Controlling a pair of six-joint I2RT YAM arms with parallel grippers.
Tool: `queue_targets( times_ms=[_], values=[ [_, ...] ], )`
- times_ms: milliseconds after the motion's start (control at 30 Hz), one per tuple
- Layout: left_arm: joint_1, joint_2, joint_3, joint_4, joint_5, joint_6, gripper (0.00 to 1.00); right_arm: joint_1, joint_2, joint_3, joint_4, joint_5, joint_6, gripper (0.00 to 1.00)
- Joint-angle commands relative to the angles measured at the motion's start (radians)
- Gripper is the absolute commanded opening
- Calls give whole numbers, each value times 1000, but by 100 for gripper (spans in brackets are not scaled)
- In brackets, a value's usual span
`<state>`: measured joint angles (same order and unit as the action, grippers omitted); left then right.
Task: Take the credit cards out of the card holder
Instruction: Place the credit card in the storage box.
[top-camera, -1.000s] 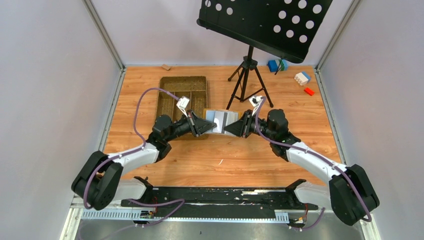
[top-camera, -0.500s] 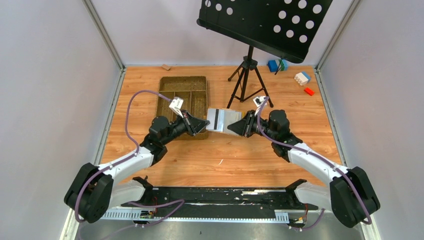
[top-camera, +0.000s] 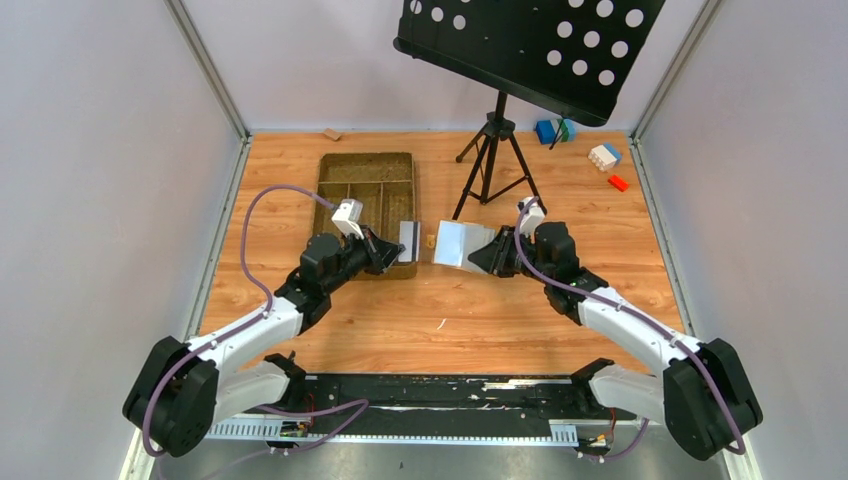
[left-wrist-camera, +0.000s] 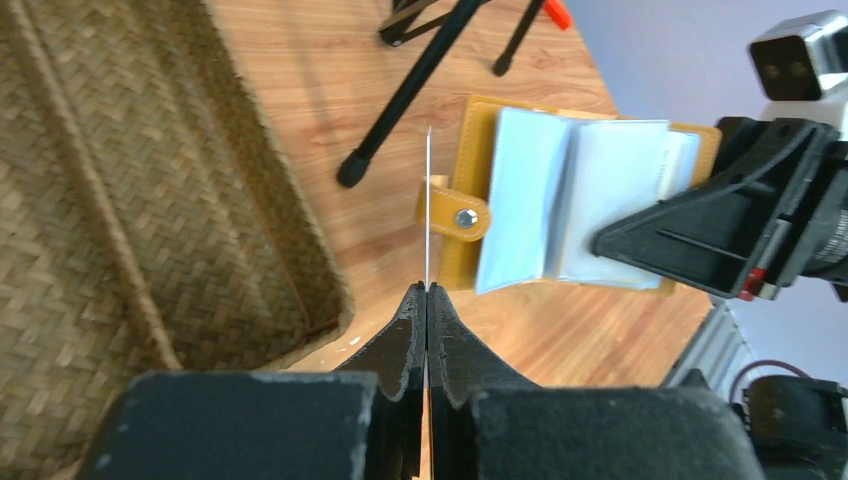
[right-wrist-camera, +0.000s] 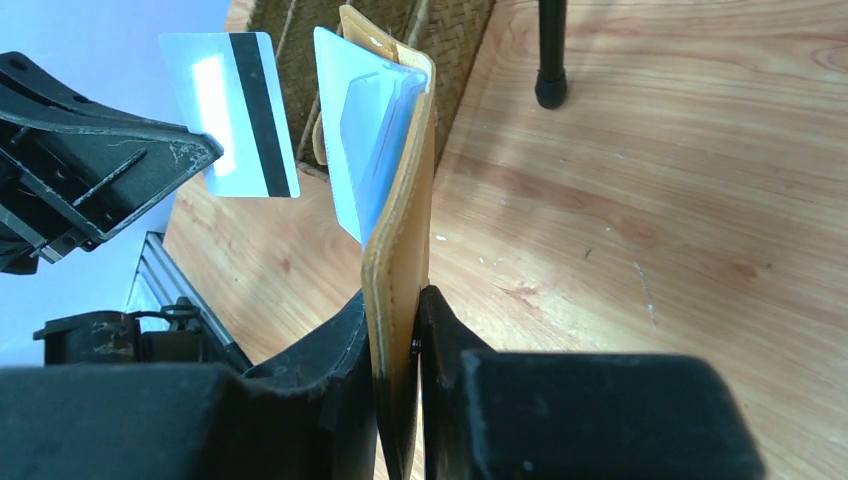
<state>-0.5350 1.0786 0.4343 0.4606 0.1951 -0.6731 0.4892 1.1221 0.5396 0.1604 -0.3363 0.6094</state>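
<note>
While one card (right-wrist-camera: 230, 115) hangs clear of the holder (right-wrist-camera: 400, 230), the step in hand looks like the carry-off: the card is out and needs a place to land. It is thin, stiff and pale with a dark stripe across it, and the left pincer (left-wrist-camera: 427, 290) nips it by its left edge, fingers pressed tight on it. From the left wrist it shows only as a hairline edge.

Just beside it, the holder stands on edge above the worktop (top-camera: 500, 320), near the tray's (top-camera: 366, 156) right side. It is pinched by one cover in the right pincer (right-wrist-camera: 418, 295). Its shell is smooth mustard leather with stitched borders and a snap tab (left-wrist-camera: 455, 212). Inside fan glossy clear sleeves (left-wrist-camera: 560, 195), where pale shapes hint at more cards; how many, I cannot tell.

Next, I judge, the left arm must lay the card flat on the worktop or in the woven, compartmented tray and let go. It then returns for another, while the right keeps the holder spread and steady. Slick sleeves may cling.
</note>
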Motion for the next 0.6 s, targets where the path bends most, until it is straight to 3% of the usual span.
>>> queue_targets(
  times_ms=[0,367,567],
  values=[
    [4,-36,37,-64,-102,67,0,-5,-52,49,-14,74,-29,0],
    [4,-35,71,-169,-250,117,0,-4,-96,44,-35,120,-54,0],
    [4,-32,73,-138,-218,125,0,-4,-94,44,-32,125,-63,0]
  ],
)
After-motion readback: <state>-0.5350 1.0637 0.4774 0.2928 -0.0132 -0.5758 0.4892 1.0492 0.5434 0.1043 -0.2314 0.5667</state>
